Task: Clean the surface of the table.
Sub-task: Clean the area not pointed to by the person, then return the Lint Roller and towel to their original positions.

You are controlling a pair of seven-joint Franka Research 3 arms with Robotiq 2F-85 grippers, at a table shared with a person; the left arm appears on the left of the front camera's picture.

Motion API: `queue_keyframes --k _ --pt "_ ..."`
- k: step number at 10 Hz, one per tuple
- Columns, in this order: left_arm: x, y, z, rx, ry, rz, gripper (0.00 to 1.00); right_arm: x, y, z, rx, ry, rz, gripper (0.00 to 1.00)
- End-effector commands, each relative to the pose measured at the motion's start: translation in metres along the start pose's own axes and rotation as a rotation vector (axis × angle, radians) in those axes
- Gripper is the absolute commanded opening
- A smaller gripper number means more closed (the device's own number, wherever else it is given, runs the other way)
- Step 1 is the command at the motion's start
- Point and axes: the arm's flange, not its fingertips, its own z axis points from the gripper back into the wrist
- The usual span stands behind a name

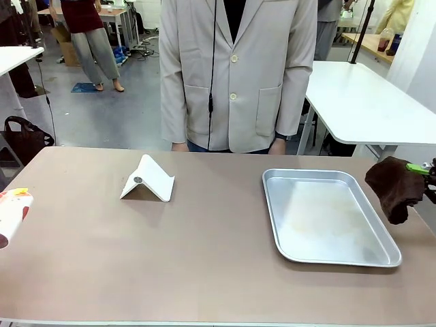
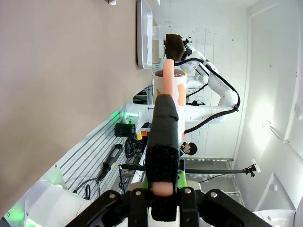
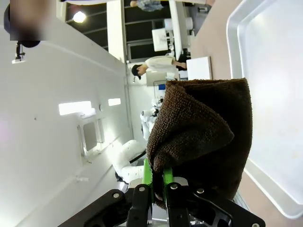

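Note:
The taupe-brown table [image 1: 204, 266] spreads across the front view. At its right edge my right gripper [image 1: 417, 170] is shut on a dark brown cloth [image 1: 395, 187], which hangs just above the table beside the tray. In the right wrist view the cloth [image 3: 199, 137] bunches over the green pads [image 3: 154, 177]. At the left edge my left gripper [image 2: 164, 101] is shut on the pink handle of a white mug with orange and red print [image 1: 10, 214], also seen as the mug [image 2: 171, 85] beyond the black fingers.
A shiny metal tray [image 1: 272, 204] lies on the table's right half. A white folded stand [image 1: 146, 179] sits left of centre. A person in a beige jacket [image 1: 231, 68] stands at the far edge. White-topped tables [image 1: 368, 102] stand behind.

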Motion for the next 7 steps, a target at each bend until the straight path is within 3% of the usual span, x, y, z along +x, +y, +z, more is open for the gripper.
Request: queue_keyframes --k 1,7 --pt "-0.0016 -0.0031 -0.0007 -0.005 0.000 -0.005 0.21 -0.0001 0.0050 -0.0014 0.016 -0.016 -0.009 0.10" --pt "-0.0016 -0.0031 -0.0007 -0.005 0.000 -0.005 0.21 -0.0001 0.0050 -0.0014 0.016 -0.016 -0.009 0.10"
